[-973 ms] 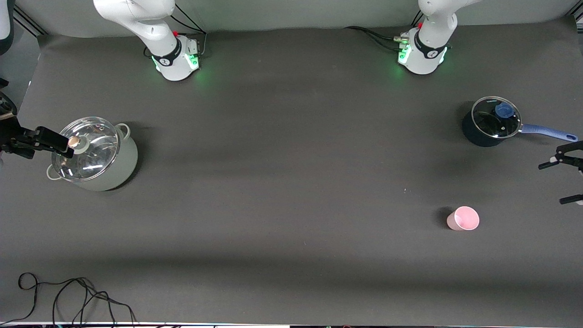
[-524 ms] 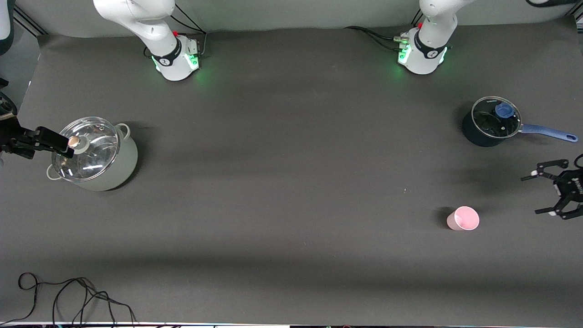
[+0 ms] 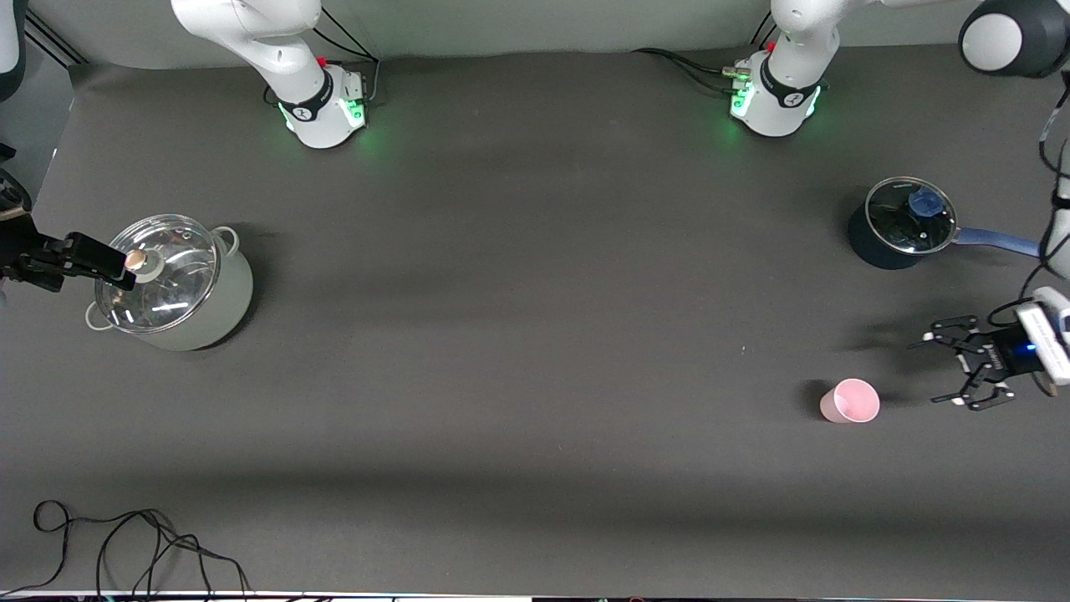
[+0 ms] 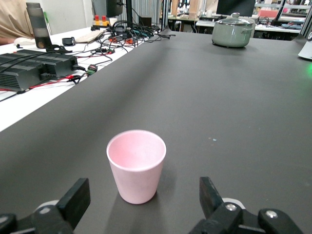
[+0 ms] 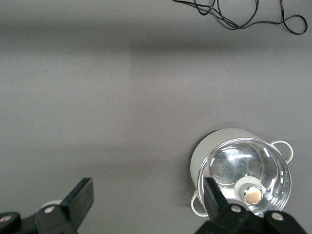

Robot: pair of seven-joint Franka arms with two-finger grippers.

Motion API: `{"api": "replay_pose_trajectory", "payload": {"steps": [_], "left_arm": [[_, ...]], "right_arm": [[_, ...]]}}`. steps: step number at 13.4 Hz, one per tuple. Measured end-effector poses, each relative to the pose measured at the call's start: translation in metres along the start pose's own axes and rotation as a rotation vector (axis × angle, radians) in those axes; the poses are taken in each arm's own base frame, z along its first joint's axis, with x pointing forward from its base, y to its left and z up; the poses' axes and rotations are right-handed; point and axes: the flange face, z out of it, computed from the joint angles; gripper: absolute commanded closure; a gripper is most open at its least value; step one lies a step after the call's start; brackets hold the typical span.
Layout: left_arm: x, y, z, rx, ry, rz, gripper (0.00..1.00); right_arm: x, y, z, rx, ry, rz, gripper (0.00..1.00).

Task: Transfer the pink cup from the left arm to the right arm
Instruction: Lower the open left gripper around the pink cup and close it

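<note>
Front view: the cup (image 3: 850,401) stands upright at lower right; the left gripper (image 3: 942,369), spread wide, hovers just beside it; the right gripper (image 3: 113,272), also wide, waits over the grey pot (image 3: 171,283).

No text, label, brand or number can be read anywhere; the small dark marks on the two arm bases (image 3: 322,113) (image 3: 776,102) at the top of the front view are too small to make out.
</note>
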Motion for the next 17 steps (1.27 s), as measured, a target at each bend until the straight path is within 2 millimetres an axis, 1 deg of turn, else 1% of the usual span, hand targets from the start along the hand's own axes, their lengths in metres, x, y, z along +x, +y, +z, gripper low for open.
{"api": "replay_pose_trajectory", "payload": {"steps": [2, 8, 10, 12, 14, 17], "left_arm": [[-0.021, 0.003, 0.012, -0.001, 0.023, -0.001, 0.00], [-0.051, 0.004, 0.030, 0.023, 0.064, -0.034, 0.00], [-0.057, 0.003, 0.041, 0.033, 0.077, -0.043, 0.00], [-0.060, 0.002, 0.047, 0.041, 0.078, -0.047, 0.00], [-0.060, 0.001, 0.052, 0.049, 0.087, -0.041, 0.00], [-0.061, -0.004, 0.064, 0.076, 0.090, -0.010, 0.00]], "right_arm": [[0.000, 0.000, 0.000, 0.000, 0.000, 0.000, 0.00], [0.000, 0.000, 0.000, 0.000, 0.000, 0.000, 0.00], [0.000, 0.000, 0.000, 0.000, 0.000, 0.000, 0.00], [0.000, 0.000, 0.000, 0.000, 0.000, 0.000, 0.00], [0.000, 0.000, 0.000, 0.000, 0.000, 0.000, 0.00], [0.000, 0.000, 0.000, 0.000, 0.000, 0.000, 0.00]]}}
